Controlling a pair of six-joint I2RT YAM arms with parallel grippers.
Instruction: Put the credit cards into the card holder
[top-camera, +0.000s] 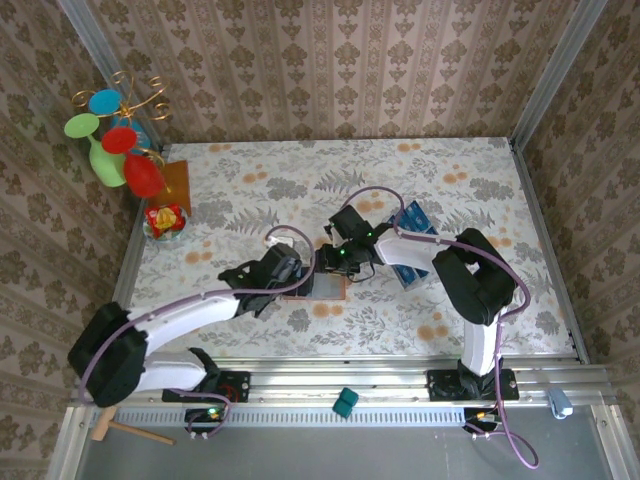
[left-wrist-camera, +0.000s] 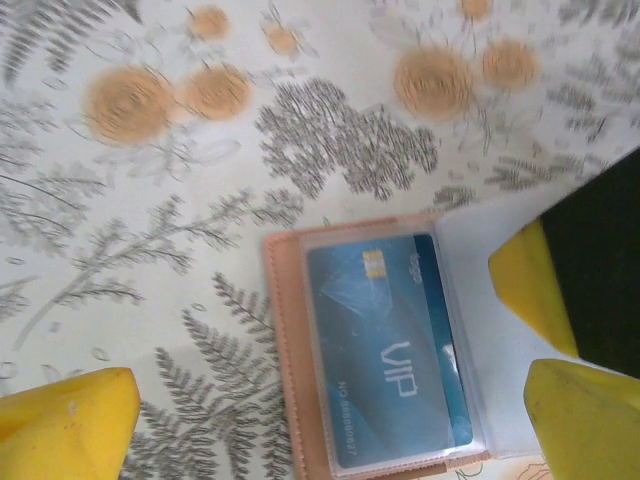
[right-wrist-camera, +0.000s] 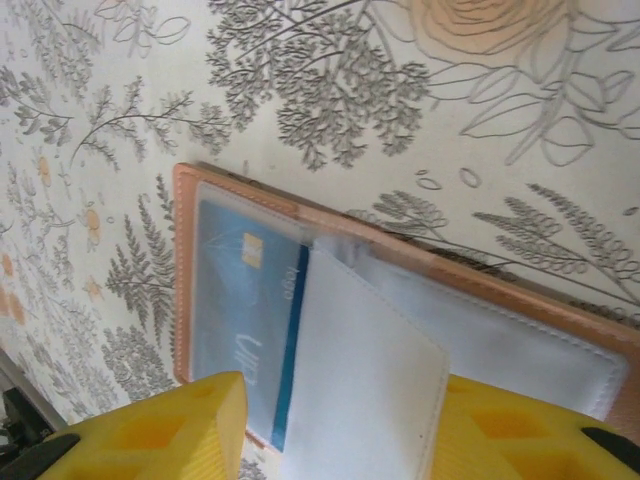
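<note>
Early days, I'd judge: one blue card (left-wrist-camera: 390, 340) sits in a clear sleeve of the card holder (left-wrist-camera: 285, 360), which lies open on the counter (left-wrist-camera: 150, 250) betw. the two arms. The other credit cards (top-camera: 415, 220) lie off to the right, apart from it. The left pincer (left-wrist-camera: 325, 405) gapes wide, empty. The right pincer (right-wrist-camera: 345, 430) straddles a pale inner flap (right-wrist-camera: 370, 380) (gripped or just touched, can't tell). Most of the job's left.

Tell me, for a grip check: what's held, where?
Left gripper: open, empty. Right gripper straddles a raised inner flap of the card holder; grip cannot be told.
</note>
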